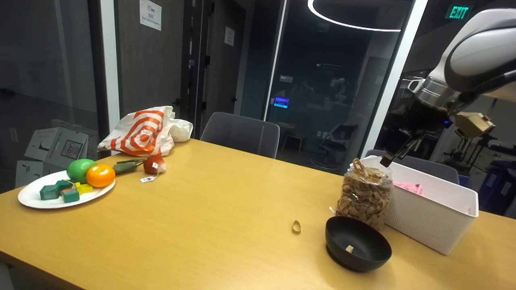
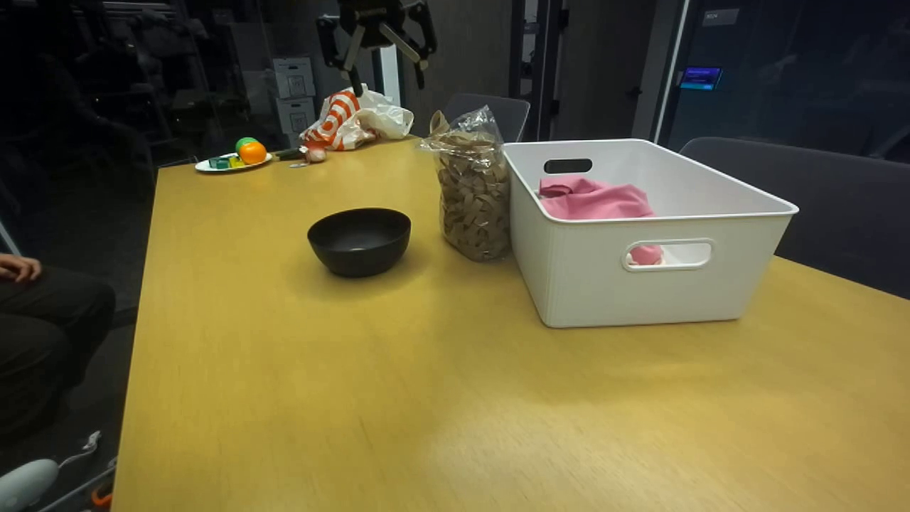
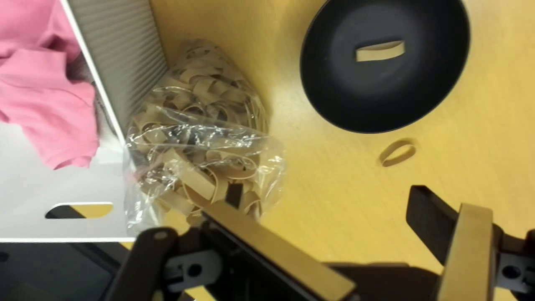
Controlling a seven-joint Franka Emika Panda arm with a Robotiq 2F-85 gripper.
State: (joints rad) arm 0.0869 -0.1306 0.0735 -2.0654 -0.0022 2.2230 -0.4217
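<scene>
Claw wide, nothing held, nr band bag standing upright, prob. b/c bin props it; bowl likely keeps 1 loose band from straying.

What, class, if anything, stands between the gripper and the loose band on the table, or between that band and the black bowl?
In the wrist view, nothing blocks the open gripper from the loose band; the bag of bands stands to one side. Between band and black bowl, only the bowl's raised wall intervenes.
</scene>
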